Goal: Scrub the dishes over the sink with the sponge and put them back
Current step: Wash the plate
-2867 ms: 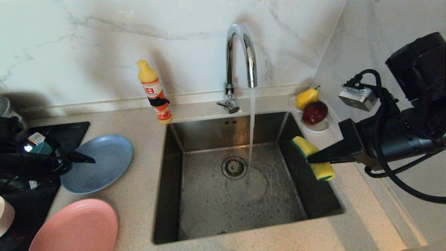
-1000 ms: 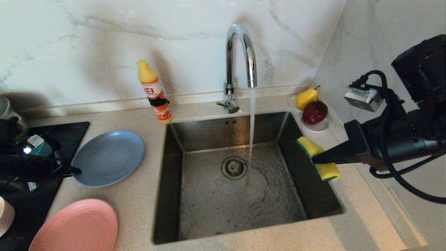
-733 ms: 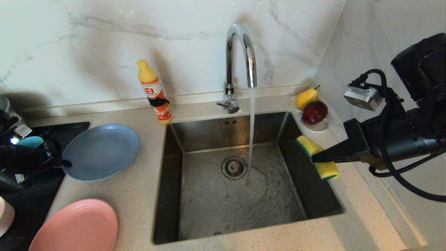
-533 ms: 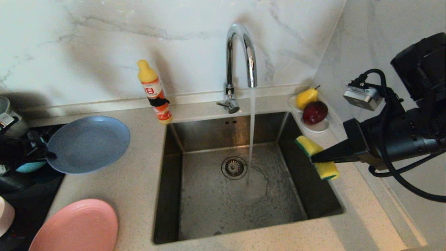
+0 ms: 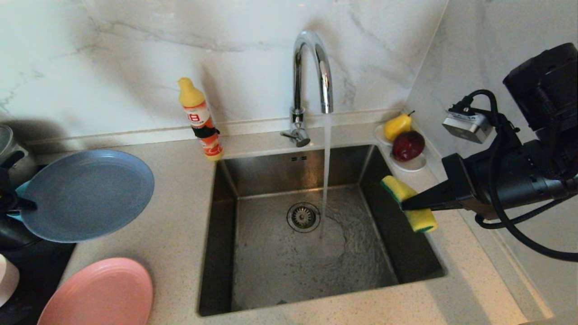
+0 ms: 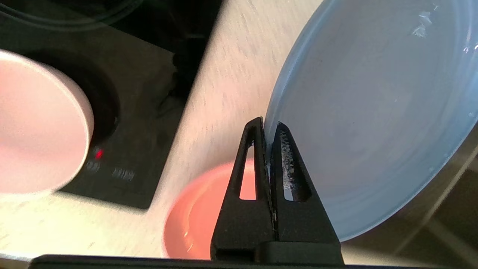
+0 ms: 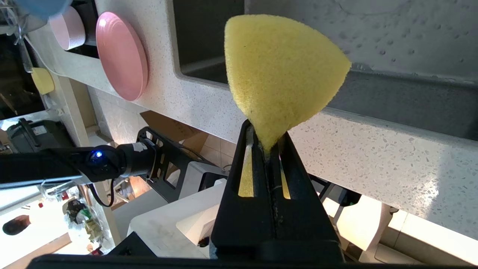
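Since a second ago the grey-blue plate (image 5: 86, 195) got lifted off the counter, now held well left of the sink (image 5: 311, 234), rim pinched tight in the left gripper (image 6: 268, 129). Salmon-pink plate (image 5: 99, 293) lies left of the sink too. Right gripper (image 5: 404, 206) is clamped on the sponge (image 5: 407, 210) over the sink's right edge.

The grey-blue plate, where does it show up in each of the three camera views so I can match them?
Head view: grey-blue plate at far left, pinched at its rim by the left gripper.
Left wrist view: plate fills the right side, its rim between the shut fingers.
Right wrist view: only a blue sliver in the top left corner, probably its edge.
Shared landmark: the large salmon-pink plate.
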Controlling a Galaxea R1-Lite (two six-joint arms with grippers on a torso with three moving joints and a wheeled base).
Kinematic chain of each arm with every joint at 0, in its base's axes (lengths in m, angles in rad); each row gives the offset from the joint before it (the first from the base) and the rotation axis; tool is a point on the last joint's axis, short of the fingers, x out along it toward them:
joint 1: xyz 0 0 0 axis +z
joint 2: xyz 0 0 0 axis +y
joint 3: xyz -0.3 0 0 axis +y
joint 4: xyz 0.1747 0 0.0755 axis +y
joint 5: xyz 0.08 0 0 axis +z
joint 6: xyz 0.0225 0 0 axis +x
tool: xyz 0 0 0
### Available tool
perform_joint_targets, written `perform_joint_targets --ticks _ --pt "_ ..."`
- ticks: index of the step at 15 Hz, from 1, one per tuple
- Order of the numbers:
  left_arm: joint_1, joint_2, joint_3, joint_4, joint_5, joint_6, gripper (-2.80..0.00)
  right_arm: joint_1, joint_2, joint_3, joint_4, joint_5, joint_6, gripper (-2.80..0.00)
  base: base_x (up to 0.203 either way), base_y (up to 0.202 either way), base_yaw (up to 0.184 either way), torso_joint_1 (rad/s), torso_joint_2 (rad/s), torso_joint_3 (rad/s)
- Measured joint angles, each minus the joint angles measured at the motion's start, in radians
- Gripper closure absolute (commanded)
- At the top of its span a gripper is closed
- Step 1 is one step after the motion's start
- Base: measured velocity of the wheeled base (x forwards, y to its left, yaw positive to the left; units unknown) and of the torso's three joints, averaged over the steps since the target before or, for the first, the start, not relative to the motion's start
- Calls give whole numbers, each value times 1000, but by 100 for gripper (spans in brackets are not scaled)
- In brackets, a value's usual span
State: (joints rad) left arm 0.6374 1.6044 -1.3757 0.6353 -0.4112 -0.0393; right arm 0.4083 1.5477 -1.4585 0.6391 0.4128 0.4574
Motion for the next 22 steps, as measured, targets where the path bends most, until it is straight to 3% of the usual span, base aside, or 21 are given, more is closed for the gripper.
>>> perform_joint_targets --ticks 2,4,8,11,15,22 --pt "-22 -67 40 61 -13 105 0 2 1 3 0 0 0 0 0 0 0 0 0 0" --pt "-65 -123 72 107 -15 171 0 3 2 4 0 0 0 0 0 0 0 0 0 0" --pt "-151 -201 136 113 -14 249 0 4 1 3 0 0 4 0 0 0 0 0 0 0" --pt "-269 -229 179 113 2 244 0 6 1 5 0 2 5 0 0 0 0 0 0 0" --pt "-475 -215 179 94 103 132 0 8 5 6 -1 2 -1 0 0 0 0 0 0 0" --pt "-798 -89 19 59 196 -197 0 9 6 0 -2 0 -2 0 0 0 0 0 0 0"
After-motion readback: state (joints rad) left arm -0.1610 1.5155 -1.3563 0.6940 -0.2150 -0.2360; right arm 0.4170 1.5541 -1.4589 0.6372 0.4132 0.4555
